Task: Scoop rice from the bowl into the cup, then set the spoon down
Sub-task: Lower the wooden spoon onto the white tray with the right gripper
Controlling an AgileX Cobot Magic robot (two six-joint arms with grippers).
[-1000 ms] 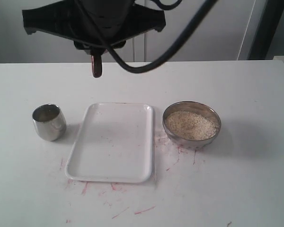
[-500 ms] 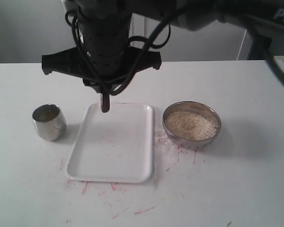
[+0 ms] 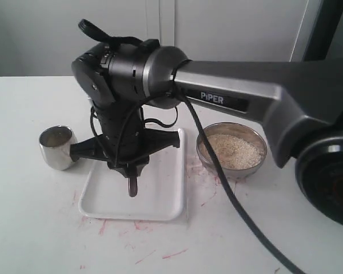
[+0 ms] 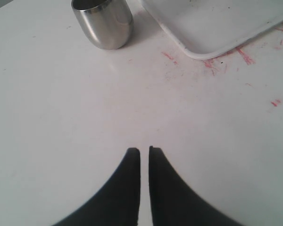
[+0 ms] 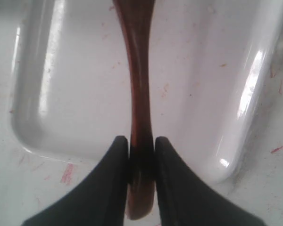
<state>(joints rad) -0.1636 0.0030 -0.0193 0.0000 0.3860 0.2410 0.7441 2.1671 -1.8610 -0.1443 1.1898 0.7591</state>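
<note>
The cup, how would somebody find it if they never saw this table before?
Find the flat white tray in the middle of the table. The cup stands just off its left side in the exterior view. It is a small shiny metal tumbler without a handle, narrower than the bowl of rice on the tray's right.

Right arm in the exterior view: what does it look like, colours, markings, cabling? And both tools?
The right arm has a grey metallic link lettered PIPER in white, ending in a rounded black wrist housing. A loose black cable trails from it. A flat black crossbar carries the right tool. Both it and the left tool have matte black fingers tapering to curved tips.
</note>
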